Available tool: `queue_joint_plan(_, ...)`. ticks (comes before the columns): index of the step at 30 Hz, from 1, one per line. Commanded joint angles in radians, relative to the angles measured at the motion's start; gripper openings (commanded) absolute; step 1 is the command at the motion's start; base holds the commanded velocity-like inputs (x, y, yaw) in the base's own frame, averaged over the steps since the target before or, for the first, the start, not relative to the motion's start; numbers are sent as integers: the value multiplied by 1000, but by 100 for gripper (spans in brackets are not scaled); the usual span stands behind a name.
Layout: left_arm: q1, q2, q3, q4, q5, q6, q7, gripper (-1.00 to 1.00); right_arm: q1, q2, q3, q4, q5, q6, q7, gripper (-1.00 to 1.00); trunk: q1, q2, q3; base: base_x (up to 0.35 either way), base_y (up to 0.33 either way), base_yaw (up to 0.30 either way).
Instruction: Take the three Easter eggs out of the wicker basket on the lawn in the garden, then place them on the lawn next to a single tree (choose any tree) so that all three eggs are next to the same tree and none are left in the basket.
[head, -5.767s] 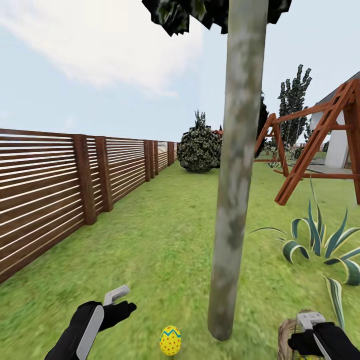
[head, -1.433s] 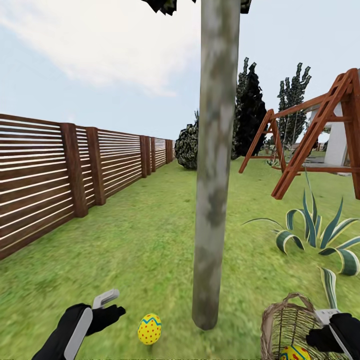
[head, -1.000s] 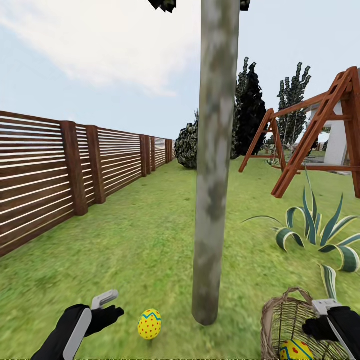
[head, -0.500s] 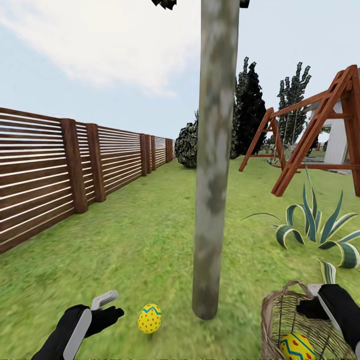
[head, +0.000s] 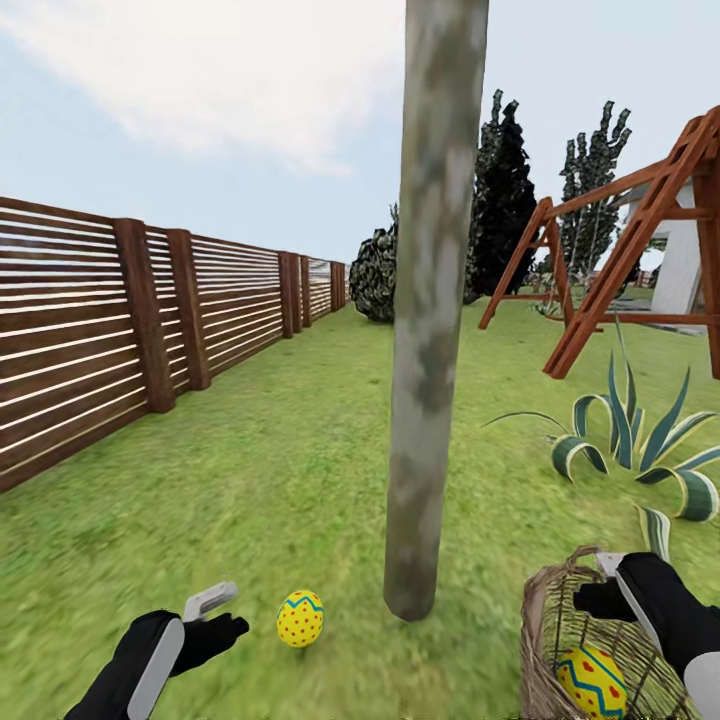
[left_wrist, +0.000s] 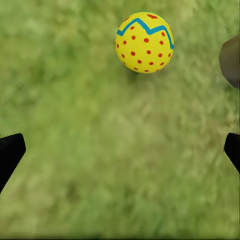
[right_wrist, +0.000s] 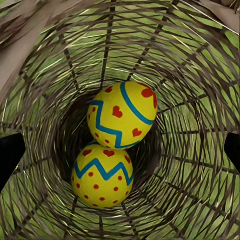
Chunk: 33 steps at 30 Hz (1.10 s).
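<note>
One bright yellow red-dotted Easter egg with a blue zigzag band (head: 300, 618) lying on the blurry green lawn (head: 270, 480), just beside the foot of the tall pale grey-green tree trunk (head: 430, 300). Left hand (head: 222, 615) low over the grass near that egg, fingers spread wide, holding nothing. Two more yellow eggs, one with red hearts (right_wrist: 123, 116) and one with red dots (right_wrist: 102, 176), touching each other at the bottom of the small round brown wicker basket (head: 545, 620), right of the trunk. Right hand (head: 600, 590) poised above the basket's rim, fingers spread apart, empty. Brown slatted wooden fence (head: 120, 330) along the left; striped agave plant (head: 630, 440) behind the basket.
</note>
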Motion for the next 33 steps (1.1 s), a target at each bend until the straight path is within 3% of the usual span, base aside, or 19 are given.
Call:
queue_joint_plan(1,0,0,0,-1,11,4,9,100,-1,-2,-3,-1,11,3,9,100,0,-1,-5,0,0,0)
queue_joint_plan(11,0,-2,0,13,11,4,9,100,-1,-35,-9,2,9,2,9,100,5,-3,-44,0,0,0)
queue_joint_plan(33,0,-5,-1,20,12,4,8,100,-4,-38,-7,1,9,3,-24,100,15,-8,-129,0,0,0)
